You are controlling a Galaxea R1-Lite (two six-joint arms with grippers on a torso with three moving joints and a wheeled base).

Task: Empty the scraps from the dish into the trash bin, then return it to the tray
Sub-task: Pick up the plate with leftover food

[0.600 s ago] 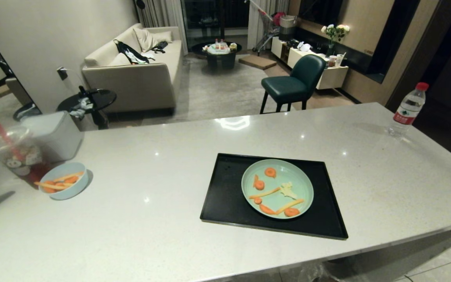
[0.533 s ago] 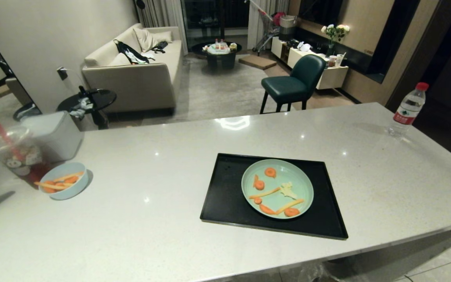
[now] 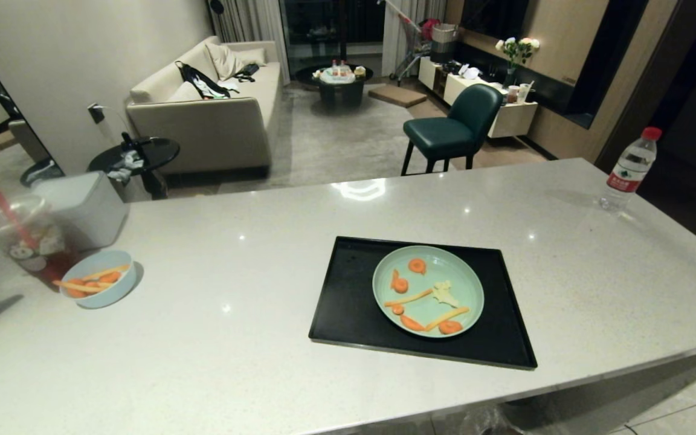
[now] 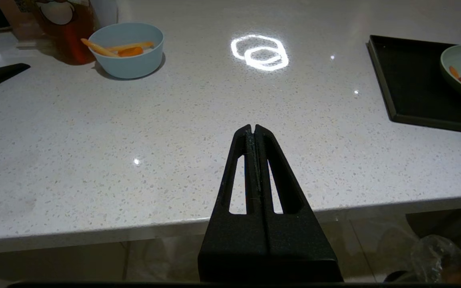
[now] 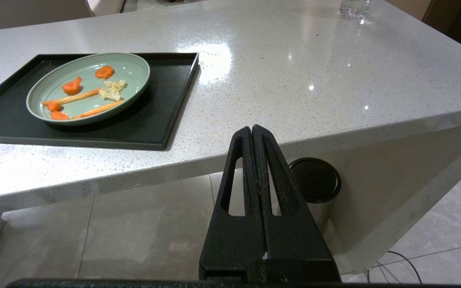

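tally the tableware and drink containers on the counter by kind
black tray: 1
green plate: 1
blue bowl: 1
water bottle: 1
lidded drink cup: 1
total: 5

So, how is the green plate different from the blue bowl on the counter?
The green plate is wide and shallow; the blue bowl is smaller and deeper. The green plate sits on the black tray, while the blue bowl stands directly on the counter, far to the left. The plate also holds a pale vegetable piece; none shows in the bowl. Both are round, pastel and hold orange carrot pieces.
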